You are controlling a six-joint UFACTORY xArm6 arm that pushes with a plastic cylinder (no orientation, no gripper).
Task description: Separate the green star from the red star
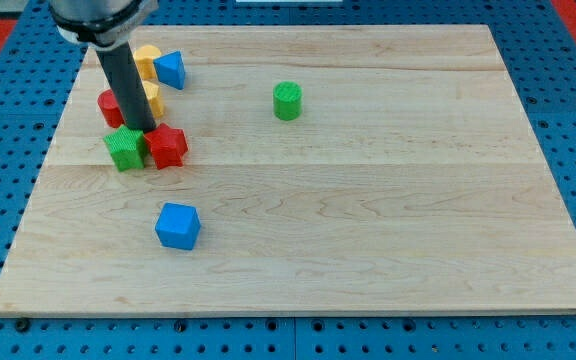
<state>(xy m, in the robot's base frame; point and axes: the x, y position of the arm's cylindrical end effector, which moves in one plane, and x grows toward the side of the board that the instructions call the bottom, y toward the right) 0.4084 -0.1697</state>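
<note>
— Stars first: where do they sit, and do they point anywhere?

— Green star (124, 149) and red star (167, 146) lie side by side at about ten o'clock on the wooden board (368, 220), green toward nine o'clock of red, so the pair's line runs nine to three. They look touching or just barely apart; the rod hides the seam. Neither star has a long axis that can be made out, and the direction of their arms is too small to tell.

— And the arm?

— It has no claw, so nothing is clenched or released. The dark rod comes down from eleven o'clock, leaning slightly, and my tip (142, 131) rests right at the twelve o'clock side of the gap between the two stars.

— What crowds them?

— A red cylinder (109, 106) and a yellow block (151, 96) sit just at twelve o'clock of the stars, partly behind the rod. Another yellow block (146, 58) and a blue triangle block (171, 70) lie farther toward twelve. The board's nine o'clock edge is near the green star.

— Open room?

— Toward three and six o'clock the wood is wide, with only a blue cube (177, 225) at six and a green cylinder (287, 101) well apart toward two.
</note>
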